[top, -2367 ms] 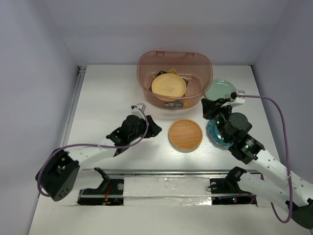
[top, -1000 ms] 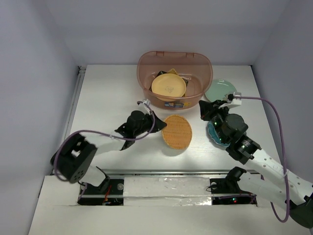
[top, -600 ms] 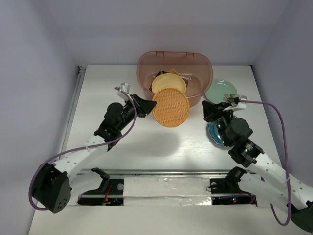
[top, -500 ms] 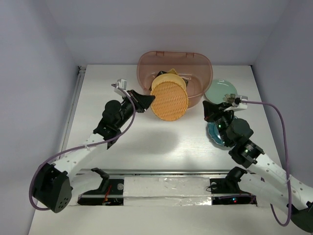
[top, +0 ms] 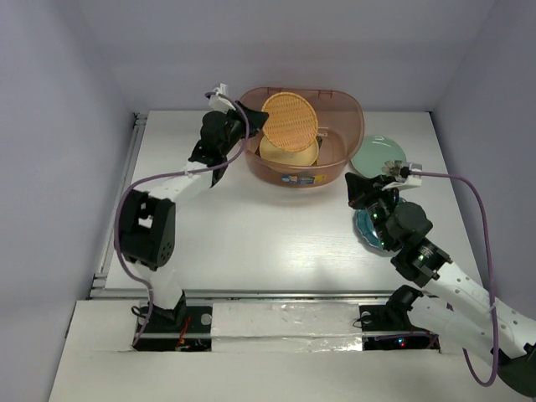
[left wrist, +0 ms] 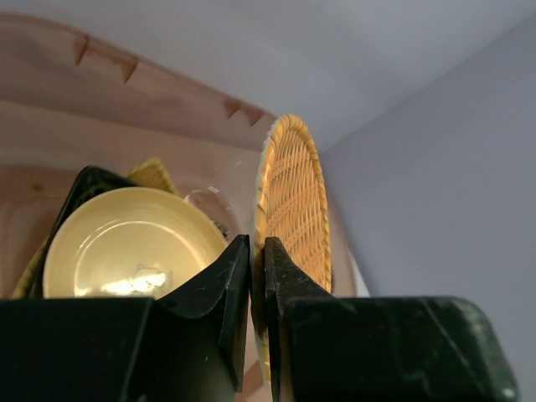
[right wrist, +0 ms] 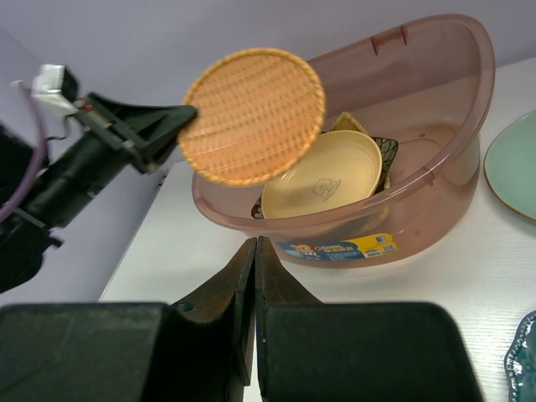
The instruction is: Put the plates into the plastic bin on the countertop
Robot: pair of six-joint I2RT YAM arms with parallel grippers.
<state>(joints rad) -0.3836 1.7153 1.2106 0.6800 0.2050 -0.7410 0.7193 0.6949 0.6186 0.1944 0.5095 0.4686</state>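
Observation:
My left gripper is shut on the rim of the orange ribbed round plate and holds it tilted above the plastic bin; the plate also shows edge-on in the left wrist view and nearly face-on in the right wrist view. In the bin lie the plain yellow round plate, the black square plate and a corner of the orange fan-shaped one. The pale green plate and teal scalloped plate lie on the countertop at the right. My right gripper is shut and empty, beside the teal plate.
The enclosure's walls stand close on the left, back and right. A metal rail runs along the countertop's left edge. The right arm's purple cable loops over the right side.
My left gripper picked up the orange ribbed plate from the countertop's middle, lifted it and carried it back over the bin. The right arm has hardly moved.

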